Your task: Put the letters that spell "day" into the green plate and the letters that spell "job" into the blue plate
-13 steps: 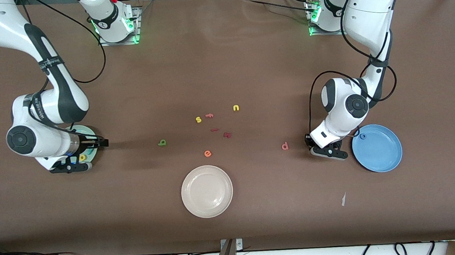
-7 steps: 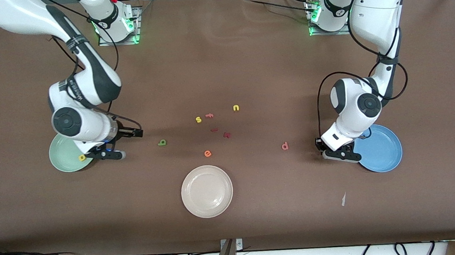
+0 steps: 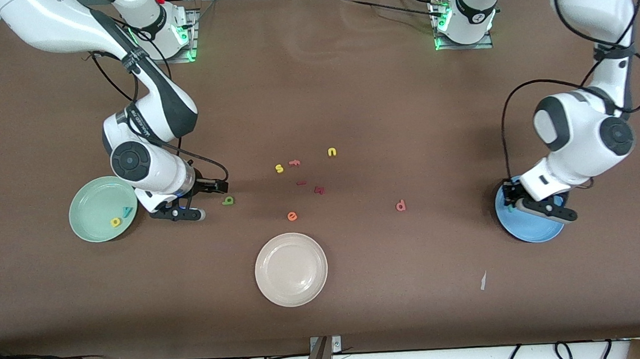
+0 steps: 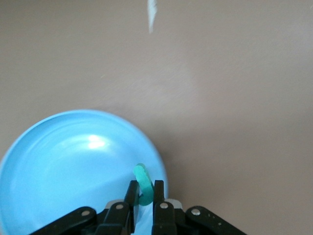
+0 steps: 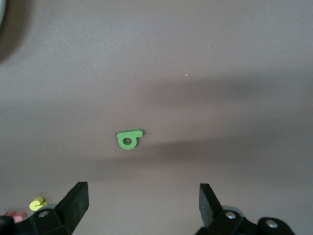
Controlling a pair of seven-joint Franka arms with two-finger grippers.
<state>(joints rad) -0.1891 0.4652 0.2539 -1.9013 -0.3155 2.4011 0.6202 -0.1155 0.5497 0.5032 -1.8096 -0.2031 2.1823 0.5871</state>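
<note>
My left gripper (image 3: 512, 202) hangs over the rim of the blue plate (image 3: 532, 231), shut on a teal hooked "j" (image 4: 142, 174). In the left wrist view the blue plate (image 4: 68, 166) lies just under the left gripper (image 4: 145, 190). A salmon-pink letter (image 3: 400, 205) lies on the table between that plate and the middle letters. My right gripper (image 3: 179, 214) is open beside the green plate (image 3: 92, 202), which holds a yellow letter (image 3: 115, 222) and a teal "y" (image 3: 127, 211). The dark green letter (image 3: 228, 200) lies close by on the table, and in the right wrist view this green letter (image 5: 129, 139) sits ahead of the right gripper (image 5: 142, 198).
A cream-white plate (image 3: 291, 269) sits nearer the front camera at mid-table. Loose letters lie in the middle: yellow "s" (image 3: 279, 169), pink "f" (image 3: 294, 162), yellow "n" (image 3: 332, 152), orange "e" (image 3: 292, 216), two dark red ones (image 3: 319, 190). A white scrap (image 3: 483, 280) lies near the blue plate.
My right gripper left the green plate and came over beside the dark green letter. My left gripper rose from the table and shifted over the blue plate with the teal letter.
</note>
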